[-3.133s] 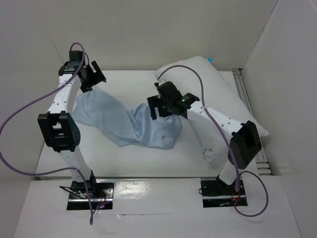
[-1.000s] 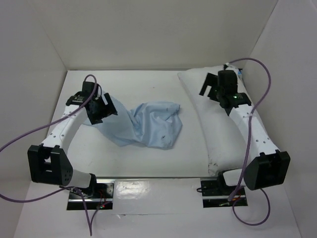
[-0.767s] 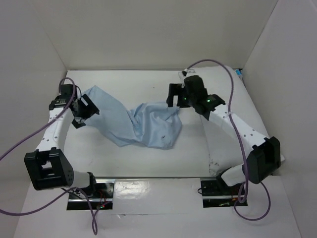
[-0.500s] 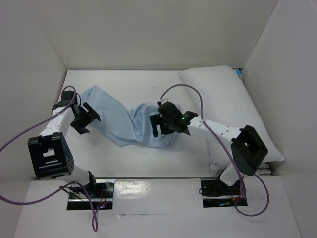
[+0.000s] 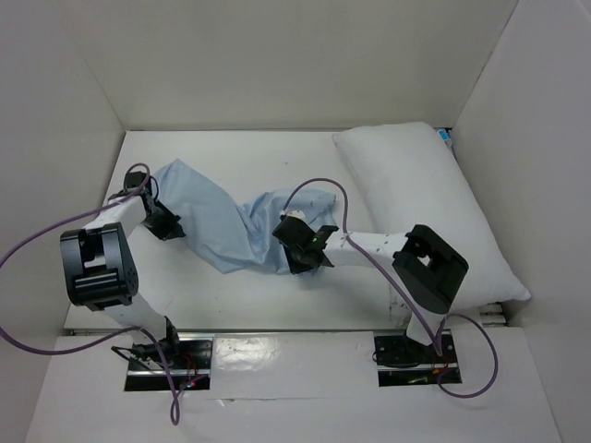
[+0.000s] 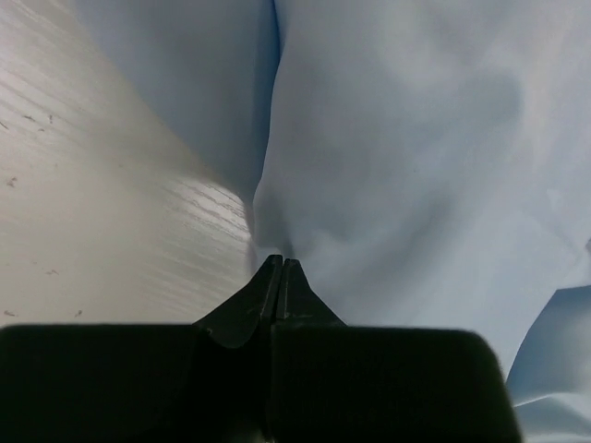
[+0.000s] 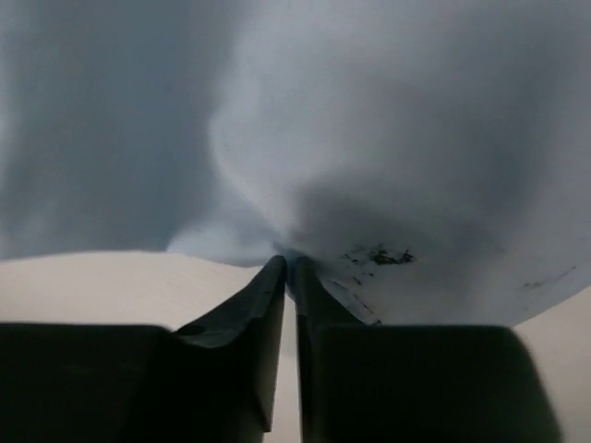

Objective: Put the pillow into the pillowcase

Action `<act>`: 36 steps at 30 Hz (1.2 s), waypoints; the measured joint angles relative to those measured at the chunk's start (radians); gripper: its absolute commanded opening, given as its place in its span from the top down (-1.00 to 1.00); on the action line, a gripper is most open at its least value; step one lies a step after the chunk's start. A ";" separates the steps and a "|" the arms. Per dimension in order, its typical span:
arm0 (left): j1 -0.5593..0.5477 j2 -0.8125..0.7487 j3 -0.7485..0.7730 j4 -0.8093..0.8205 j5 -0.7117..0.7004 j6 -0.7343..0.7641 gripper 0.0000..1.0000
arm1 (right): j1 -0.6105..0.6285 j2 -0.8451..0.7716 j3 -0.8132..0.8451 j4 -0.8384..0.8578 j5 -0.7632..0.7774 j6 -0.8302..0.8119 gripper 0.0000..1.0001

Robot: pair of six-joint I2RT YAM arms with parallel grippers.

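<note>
Pillowcase (image 5: 231, 226) pinched at two edges — pillow (image 5: 416, 198) not yet inside.
Left gripper (image 5: 163, 223), jaws pressed together on a fold at the pillowcase's left edge, sits low at centre-left, its arm folded back; right gripper (image 5: 301, 249), arm stretched flat across the table (image 5: 277, 157), nips the lower-right edge. The pillow lies bare along the right side — next, by the look of it, find the mouth, lift and spread it.
</note>
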 measured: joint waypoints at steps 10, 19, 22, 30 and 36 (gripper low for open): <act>0.000 -0.005 -0.006 0.005 -0.007 0.003 -0.75 | 0.000 -0.008 0.000 -0.005 0.081 0.015 1.00; -0.006 0.060 -0.008 0.056 -0.015 -0.019 -0.09 | -0.024 -0.106 0.000 -0.031 0.121 0.014 1.00; -0.008 0.079 -0.002 0.063 -0.017 -0.028 0.25 | -0.040 -0.113 0.000 -0.043 0.126 0.014 1.00; -0.008 0.045 0.068 0.015 -0.023 -0.018 1.00 | -0.085 -0.171 0.009 -0.087 0.143 -0.001 1.00; -0.008 -0.078 0.209 -0.064 -0.012 0.015 1.00 | -0.145 -0.204 0.100 -0.140 0.175 -0.043 1.00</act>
